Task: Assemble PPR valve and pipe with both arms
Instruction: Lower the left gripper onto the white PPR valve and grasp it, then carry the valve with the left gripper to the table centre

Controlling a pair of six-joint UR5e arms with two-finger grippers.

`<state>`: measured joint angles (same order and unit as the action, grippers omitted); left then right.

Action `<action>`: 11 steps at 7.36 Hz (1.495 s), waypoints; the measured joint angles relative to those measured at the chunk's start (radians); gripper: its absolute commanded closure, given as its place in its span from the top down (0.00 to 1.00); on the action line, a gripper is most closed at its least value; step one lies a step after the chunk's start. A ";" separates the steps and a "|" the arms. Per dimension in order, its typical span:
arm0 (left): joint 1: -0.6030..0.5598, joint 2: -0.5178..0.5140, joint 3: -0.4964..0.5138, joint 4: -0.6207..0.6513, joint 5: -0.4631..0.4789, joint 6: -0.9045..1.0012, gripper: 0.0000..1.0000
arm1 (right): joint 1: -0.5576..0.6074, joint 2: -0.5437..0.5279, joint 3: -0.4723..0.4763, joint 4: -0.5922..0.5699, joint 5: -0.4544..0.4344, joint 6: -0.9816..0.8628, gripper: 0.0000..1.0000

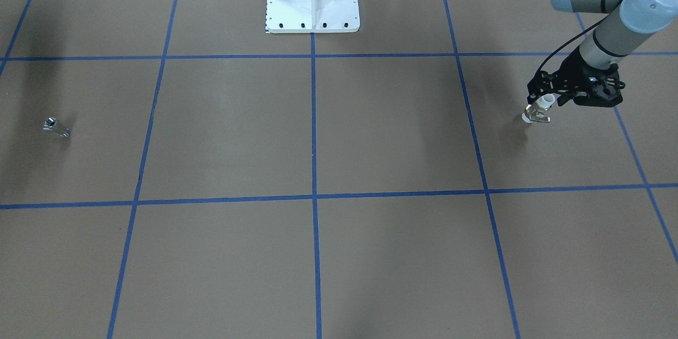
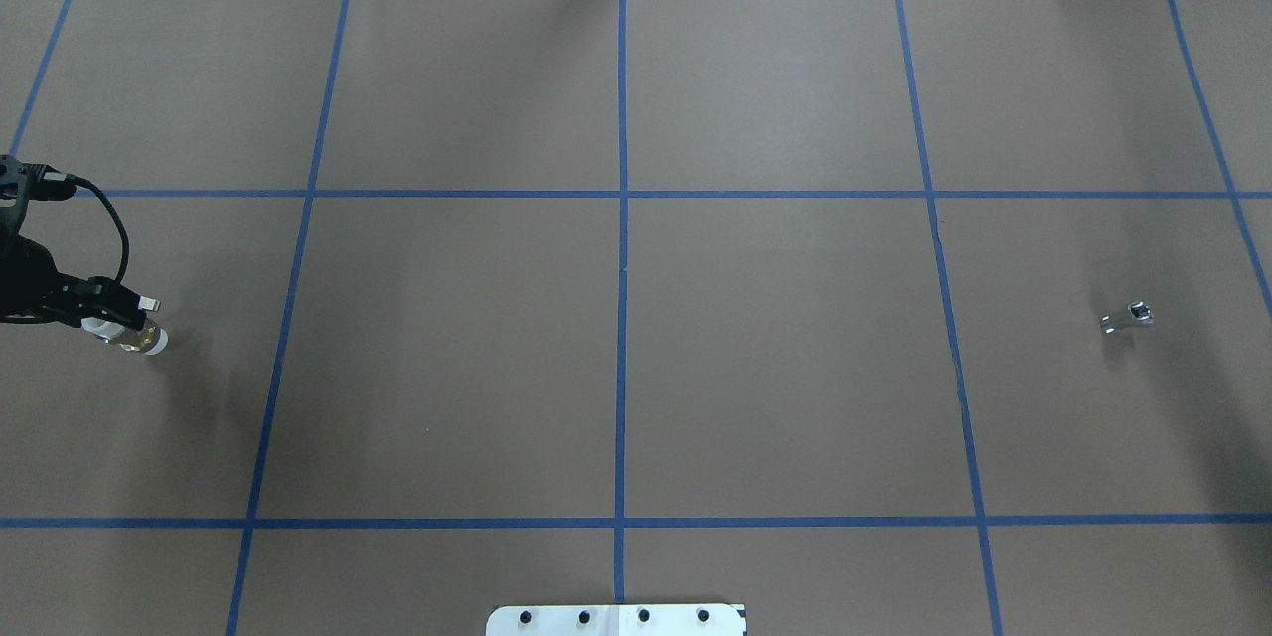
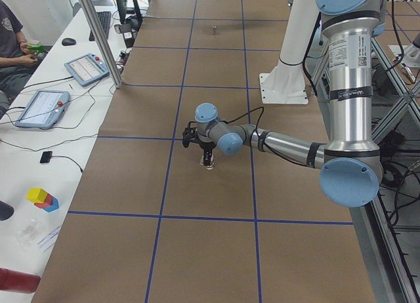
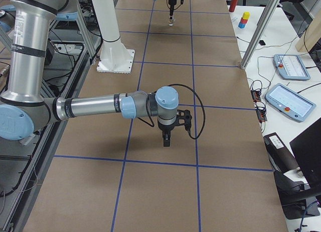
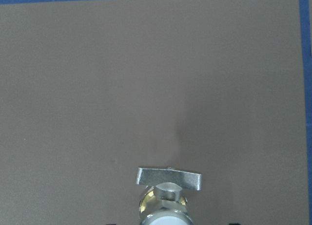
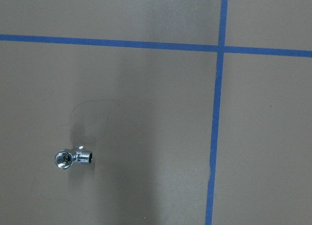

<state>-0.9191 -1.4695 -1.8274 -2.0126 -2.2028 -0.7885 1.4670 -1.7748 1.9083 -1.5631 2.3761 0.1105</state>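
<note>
The PPR valve (image 1: 536, 112) has white ring ends, a brass middle and a flat pale handle. My left gripper (image 1: 543, 101) is closing on its upper white end, low over the brown table at my far left. The overhead view shows the valve (image 2: 139, 336) sticking out of that gripper (image 2: 117, 318). In the left wrist view the valve (image 5: 165, 200) fills the bottom edge. The pipe (image 2: 1128, 317), a short shiny silver tube, lies alone at the right, and the right wrist view looks down on the pipe (image 6: 74, 158). My right gripper (image 4: 166, 140) hangs above the table; whether it is open or shut I cannot tell.
The white base column (image 1: 312, 0) stands at the table's middle on the robot's edge. Blue tape lines (image 2: 622, 318) divide the brown paper into squares. Beside the table a bench carries tablets (image 3: 41, 107), cables and coloured blocks (image 3: 42, 199), and a person (image 3: 13, 40) sits there.
</note>
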 measured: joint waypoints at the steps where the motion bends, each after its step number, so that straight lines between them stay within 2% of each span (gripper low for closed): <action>1: 0.000 0.000 -0.001 0.000 0.000 0.000 0.00 | 0.000 0.000 0.000 0.000 0.000 0.000 1.00; 4: -0.001 0.001 -0.008 0.000 0.000 0.006 0.00 | 0.000 0.000 0.001 0.000 0.003 0.000 1.00; 6: -0.009 -0.003 -0.048 0.012 -0.003 0.007 0.00 | 0.000 0.000 0.003 0.000 0.008 0.000 1.00; 8: -0.014 -0.047 -0.148 0.134 -0.005 -0.002 0.00 | 0.000 0.000 0.003 0.000 0.017 0.000 1.00; 9: -0.013 -0.119 -0.183 0.227 -0.004 -0.005 0.00 | 0.001 -0.002 0.002 0.007 0.018 0.001 1.00; 11: 0.026 -0.355 -0.195 0.445 0.012 -0.035 0.00 | 0.001 -0.020 -0.017 0.087 0.012 0.004 1.00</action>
<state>-0.8928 -1.8249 -2.0223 -1.5671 -2.1910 -0.8239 1.4680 -1.7944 1.8911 -1.4760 2.3883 0.1144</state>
